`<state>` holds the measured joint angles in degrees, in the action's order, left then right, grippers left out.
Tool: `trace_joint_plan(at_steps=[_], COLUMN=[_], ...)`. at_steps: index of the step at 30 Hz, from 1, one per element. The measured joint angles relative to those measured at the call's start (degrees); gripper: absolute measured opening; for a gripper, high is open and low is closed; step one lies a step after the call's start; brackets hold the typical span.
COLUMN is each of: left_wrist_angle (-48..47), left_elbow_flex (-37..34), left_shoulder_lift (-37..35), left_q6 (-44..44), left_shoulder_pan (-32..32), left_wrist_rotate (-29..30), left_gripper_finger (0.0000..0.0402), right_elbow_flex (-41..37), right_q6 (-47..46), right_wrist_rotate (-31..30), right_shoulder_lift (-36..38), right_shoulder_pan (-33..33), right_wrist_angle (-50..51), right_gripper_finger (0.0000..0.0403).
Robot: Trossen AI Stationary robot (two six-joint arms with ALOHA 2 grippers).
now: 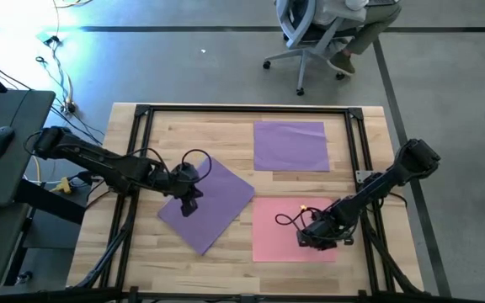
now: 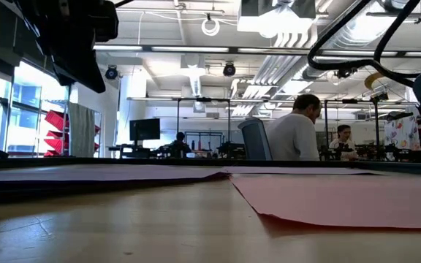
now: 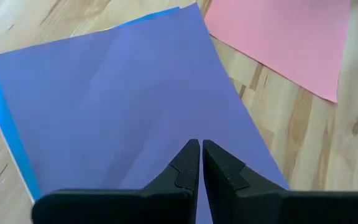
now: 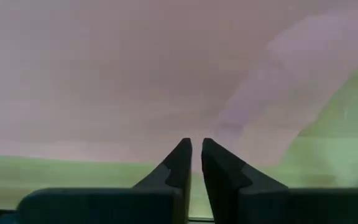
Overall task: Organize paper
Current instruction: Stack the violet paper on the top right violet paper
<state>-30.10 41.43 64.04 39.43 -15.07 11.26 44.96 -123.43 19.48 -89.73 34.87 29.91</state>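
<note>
A periwinkle sheet (image 1: 221, 198) lies flat and turned askew on the table's left half. In the left wrist view (image 3: 123, 93) a bright blue sheet's edge (image 3: 5, 130) shows under it. My left gripper (image 1: 190, 200) (image 3: 199, 144) is shut over its left part. A pink sheet (image 1: 278, 234) (image 4: 135, 68) lies flat on the near right, with my slightly open right gripper (image 1: 317, 234) (image 4: 196, 144) low over its right part. A purple sheet (image 1: 290, 146) lies flat at the far right. My left gripper points slanting down at the periwinkle sheet's upper face (image 3: 166, 124) with shut fingers; the tips hover clear of the paper. My right gripper points down at the pink sheet (image 4: 191, 112) with slightly open fingers, very close; whether it touches, I cannot tell.
A dark metal frame (image 1: 242, 109) runs around the tabletop. Cable loops (image 1: 194, 158) hang off both arms. Bare wood (image 1: 196, 135) shows on the far left. Beyond the far edge stands an office chair (image 1: 306, 38) with a person seated.
</note>
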Motion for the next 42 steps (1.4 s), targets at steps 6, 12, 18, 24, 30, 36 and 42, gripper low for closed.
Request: trace_joint_plan(at_steps=[6,12,18,24,30,36,42], left_wrist_angle=[-3.7,-5.9,-5.8,-1.9,0.8,1.1,1.7], left_elbow_flex=[0.0,-1.6,-7.7,-11.9,-14.5,-15.2,-15.2], left_shoulder_lift=[-1.3,-1.4,-1.2,-1.1,-1.0,-0.2,1.3], left_q6=[1.8,5.4,9.9,11.4,13.6,14.4,14.0], left_shoulder_pan=[-1.4,-4.7,-6.4,-6.3,-5.7,-5.1,-4.9], left_wrist_rotate=[-0.6,-5.7,-5.7,-4.7,-1.9,-1.4,0.0], left_gripper_finger=[0.0000,0.0000,0.0000,0.0000,0.0000,0.0000,0.0000], right_elbow_flex=[3.6,8.7,9.6,9.6,9.6,11.3,17.4], right_q6=[5.1,15.4,29.1,43.2,49.5,50.3,52.6], right_wrist_rotate=[-3.7,-15.9,-22.3,-19.4,-9.6,-2.2,-0.2], right_shoulder_lift=[0.0,0.1,-0.3,-1.6,-7.0,-13.9,-20.0], right_shoulder_pan=[-1.3,-7.3,-19.4,-33.3,-41.3,-41.7,-40.2], right_wrist_angle=[0.3,-1.5,-6.2,-11.8,-17.1,-22.4,-22.4], right_gripper_finger=[0.0116,0.0141,0.0142,0.0148,0.0187,0.0208,0.0199])
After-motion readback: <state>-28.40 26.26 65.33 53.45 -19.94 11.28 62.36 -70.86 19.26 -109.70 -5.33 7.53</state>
